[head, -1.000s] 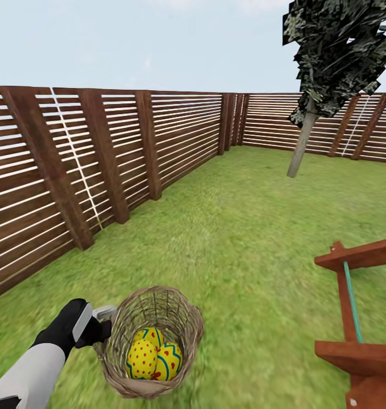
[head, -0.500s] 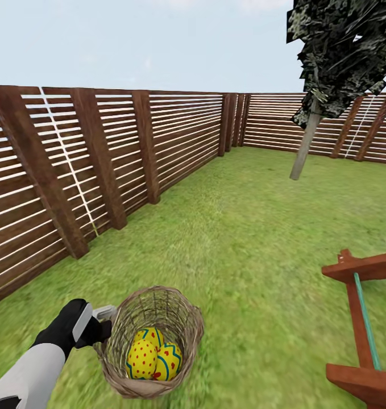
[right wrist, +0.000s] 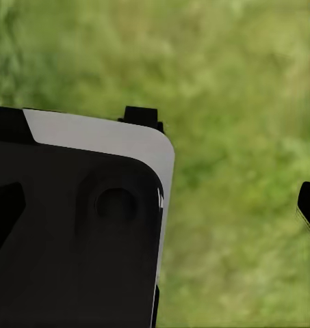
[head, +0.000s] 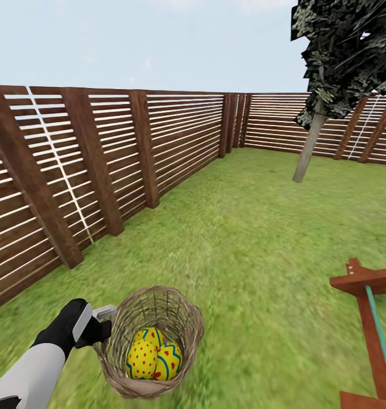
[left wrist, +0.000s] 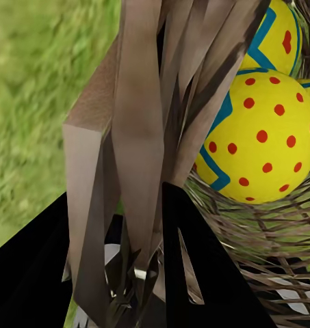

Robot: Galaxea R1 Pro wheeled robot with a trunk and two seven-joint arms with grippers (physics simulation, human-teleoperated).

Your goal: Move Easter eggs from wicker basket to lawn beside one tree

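Low over the lawn (head: 255, 238), near the fence (head: 102, 165) side, the wicker basket (head: 153, 341) is carried by the left gripper (head: 102, 321), whose fingers are closed on its rim. All three Easter eggs (head: 153, 355) are seen lying in the basket, touching one another. The tree (head: 309, 142) is placed well ahead and to the right of the basket, near the far fence; a drive forward and rightward is judged to be needed. The right gripper (right wrist: 216, 164) is open and empty; grass is seen beneath it. A red-brown playset (head: 369, 318) is passed on the right.
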